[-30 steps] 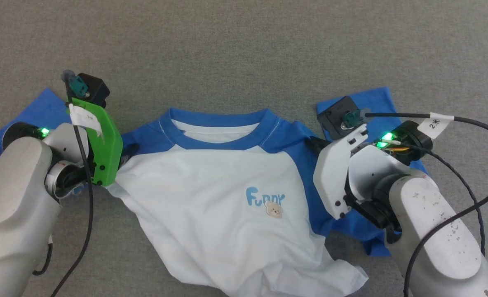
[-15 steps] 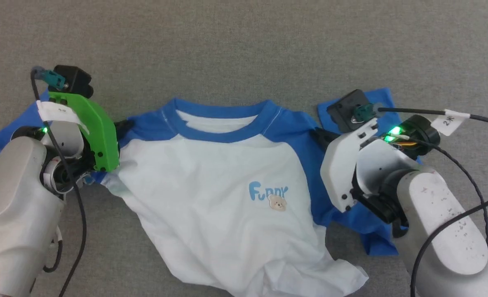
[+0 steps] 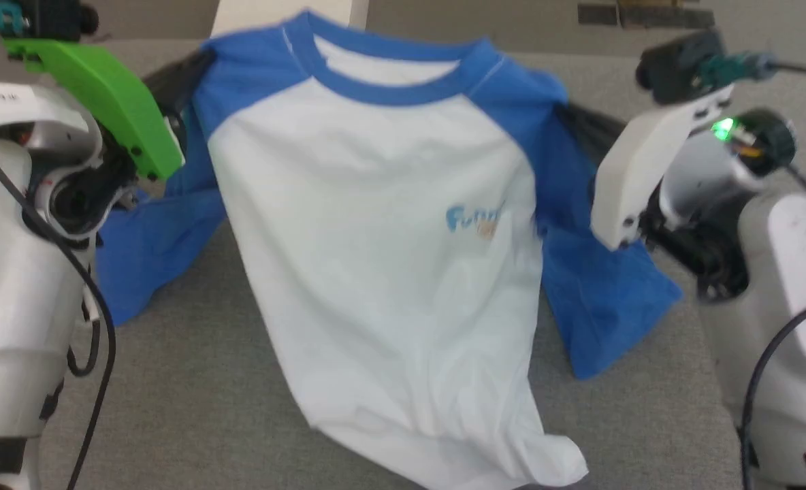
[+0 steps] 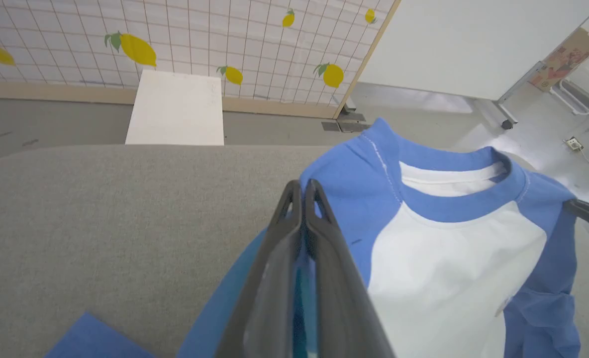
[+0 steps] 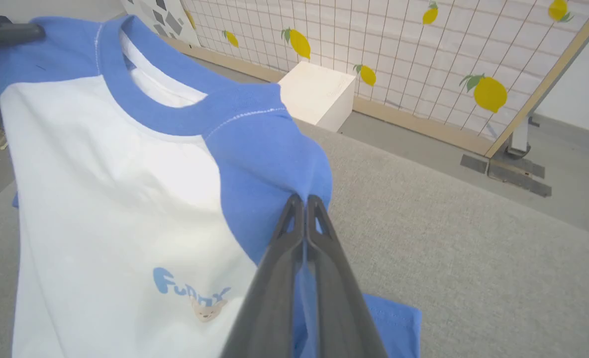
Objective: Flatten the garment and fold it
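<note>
White garment (image 3: 376,258), blue sleeves and neckband glowing.
Pale blue lettering (image 5: 190,292) is showing on its chest; the grid panel (image 4: 185,30) is flashing yellow lemons; the tabletop (image 4: 100,209) is reading plain grey.

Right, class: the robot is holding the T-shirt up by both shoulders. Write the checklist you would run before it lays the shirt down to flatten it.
1. Left gripper shut on the garment at one shoulder: ok.
2. Right gripper shut on the other shoulder: ok.
3. Printed front faces the head camera: ok.
4. Sleeves spread out: not ok; the left sleeve and the right sleeve droop beside the body.
5. Hem straight: not ok; it is creased and skewed, low by the table.
6. Back layer smooth: cannot tell.
</note>
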Tool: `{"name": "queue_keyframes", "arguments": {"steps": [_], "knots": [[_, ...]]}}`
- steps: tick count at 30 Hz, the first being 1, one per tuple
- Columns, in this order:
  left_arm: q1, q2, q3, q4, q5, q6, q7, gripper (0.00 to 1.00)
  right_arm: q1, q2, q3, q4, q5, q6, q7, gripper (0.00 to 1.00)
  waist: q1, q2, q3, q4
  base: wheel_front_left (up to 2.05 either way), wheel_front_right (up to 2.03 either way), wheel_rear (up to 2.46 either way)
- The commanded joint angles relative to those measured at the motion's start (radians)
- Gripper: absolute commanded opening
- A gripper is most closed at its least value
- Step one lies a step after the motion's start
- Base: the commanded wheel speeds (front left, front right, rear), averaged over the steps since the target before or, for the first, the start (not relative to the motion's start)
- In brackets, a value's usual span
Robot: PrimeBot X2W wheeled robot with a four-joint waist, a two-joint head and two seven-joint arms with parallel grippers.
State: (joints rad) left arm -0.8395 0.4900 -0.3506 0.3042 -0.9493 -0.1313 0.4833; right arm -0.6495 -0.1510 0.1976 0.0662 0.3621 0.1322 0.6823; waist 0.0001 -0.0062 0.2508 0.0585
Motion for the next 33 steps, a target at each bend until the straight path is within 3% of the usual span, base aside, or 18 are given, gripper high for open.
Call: {"name": "queue_keyframes", "arguments": {"steps": [1, 10, 17, 25, 33], "knots": [[-0.035, -0.007, -0.001, -0.005, 0.02, 0.001, -0.014, 0.0, -0.039, -0.003, -0.014, 0.009, 0.013, -0.002, -0.007, 0.0, -0.0001, 0.0062, -0.07, 0.007, 0.0, 0.0, 0.0], [-0.153, -0.036, 0.0, 0.016, 0.1, 0.011, -0.131, 0.0, -0.181, -0.014, -0.049, 0.064, 0.066, -0.002, -0.034, 0.0, -0.0001, 0.0062, -0.176, -0.007, 0.0, 0.0, 0.0], [-0.215, -0.051, 0.006, 0.063, 0.158, 0.057, -0.204, 0.0, -0.261, 0.003, -0.096, 0.093, 0.073, -0.002, -0.03, 0.0, -0.0001, 0.0062, -0.165, -0.02, 0.0, 0.0, 0.0], [-0.389, -0.042, -0.007, 0.142, 0.273, 0.109, -0.278, 0.0, -0.478, 0.051, -0.148, 0.19, -0.005, -0.002, -0.004, 0.0, -0.0001, 0.0062, -0.001, -0.049, 0.0, 0.0, 0.0], [-0.673, -0.04, 0.023, 0.228, 0.355, 0.166, -0.372, 0.0, -0.822, 0.097, -0.249, 0.367, -0.162, -0.002, -0.161, 0.0, -0.0001, 0.0062, 0.187, -0.085, 0.0, 0.0, 0.0]]}}
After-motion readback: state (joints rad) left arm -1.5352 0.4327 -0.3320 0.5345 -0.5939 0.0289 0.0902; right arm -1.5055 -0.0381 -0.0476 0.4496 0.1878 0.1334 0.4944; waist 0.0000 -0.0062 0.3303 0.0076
